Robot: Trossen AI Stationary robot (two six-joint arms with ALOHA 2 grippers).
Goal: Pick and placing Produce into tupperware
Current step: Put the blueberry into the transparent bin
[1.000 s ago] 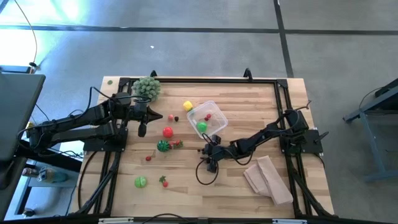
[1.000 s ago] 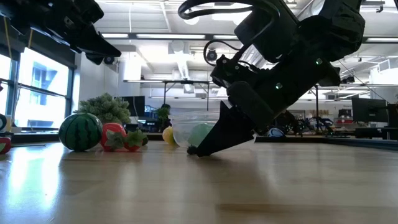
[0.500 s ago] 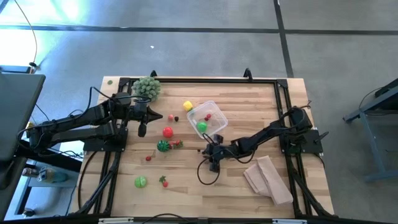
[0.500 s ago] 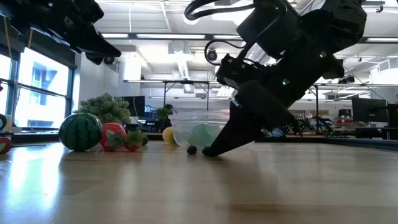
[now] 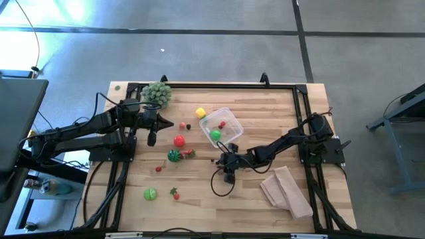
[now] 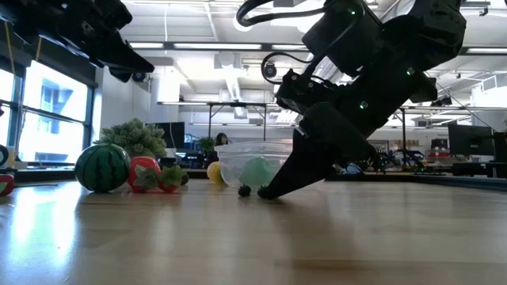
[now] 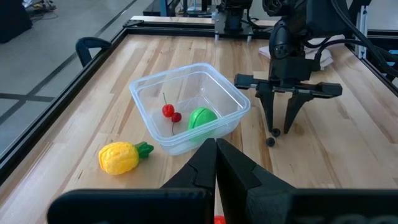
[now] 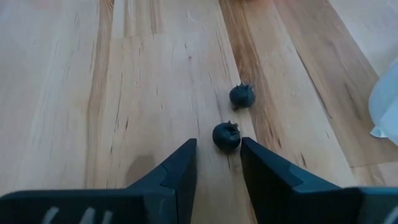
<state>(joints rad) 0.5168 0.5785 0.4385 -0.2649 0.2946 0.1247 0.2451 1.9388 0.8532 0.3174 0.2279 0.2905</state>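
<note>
Blueberry [image 8: 226, 136] just beyond right hand [image 8: 217, 163]

Clear tupperware [image 7: 186, 109] holds cherries [image 7: 169, 112] and a green fruit [image 7: 203, 117]; blueberries [image 8: 227, 136] lie outside.

2 dark blue berries [image 8: 226, 136]; clear tupperware [image 7: 186, 106] holding red cherries [image 7: 169, 112], green fruit [image 7: 202, 117].

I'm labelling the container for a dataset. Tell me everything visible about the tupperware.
The tupperware is a clear plastic tub, squarish with rounded corners and a thicker rim, with no lid on it. It sits upright on the wooden table. Inside lie a green round fruit and a pair of red cherries. A yellow pineapple lies just outside it. The right claw stands beside it, apart.
</note>
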